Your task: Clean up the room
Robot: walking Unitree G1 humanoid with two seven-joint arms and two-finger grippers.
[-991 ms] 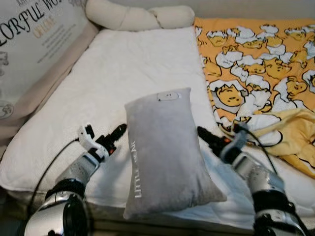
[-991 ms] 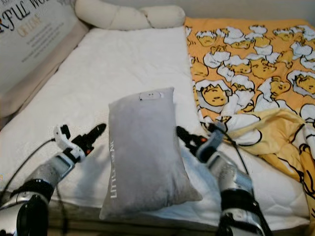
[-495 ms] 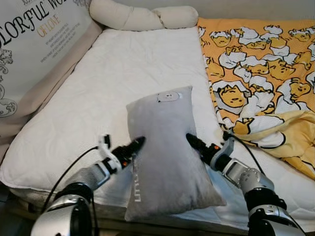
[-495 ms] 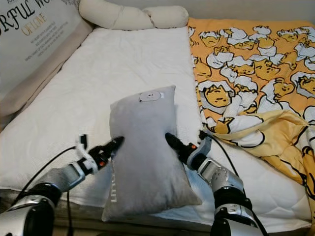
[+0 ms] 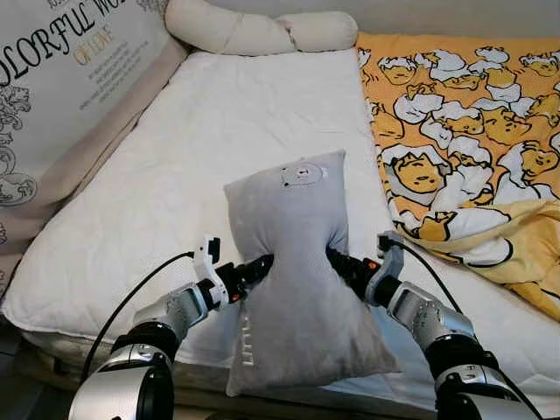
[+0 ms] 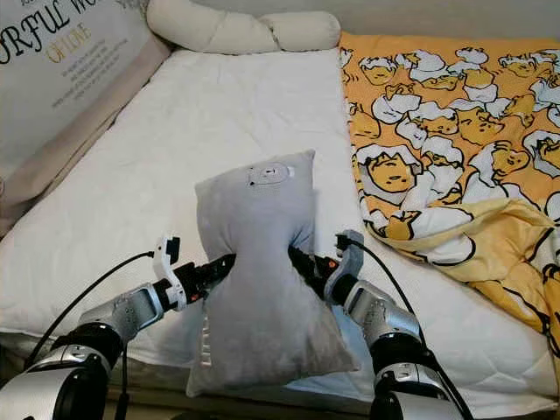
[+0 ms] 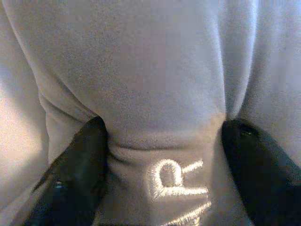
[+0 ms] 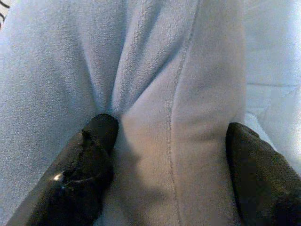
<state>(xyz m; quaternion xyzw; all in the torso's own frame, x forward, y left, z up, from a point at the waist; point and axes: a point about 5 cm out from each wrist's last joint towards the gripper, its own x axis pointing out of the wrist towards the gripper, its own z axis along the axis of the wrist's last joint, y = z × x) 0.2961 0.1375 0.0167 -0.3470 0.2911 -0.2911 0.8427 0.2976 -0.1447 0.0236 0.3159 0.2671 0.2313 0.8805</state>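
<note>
The left gripper (image 5: 262,265) and right gripper (image 5: 337,259) each have their jaws pinched onto a fold of the grey pillow (image 5: 293,289), squeezing its middle above the white bed (image 5: 219,131).

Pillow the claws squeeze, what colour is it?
Grey pillow, clearest in the left eye view.

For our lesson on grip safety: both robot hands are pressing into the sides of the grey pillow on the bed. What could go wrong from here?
1. The left hand and right hand squeeze the grey pillow only at its pinched waist, so the soft filling may slip free when lifted.
2. The pillow's near end overhangs the white mattress edge; it could slide to the floor.
3. The yellow blanket lies close beside the right arm and might snag.
</note>
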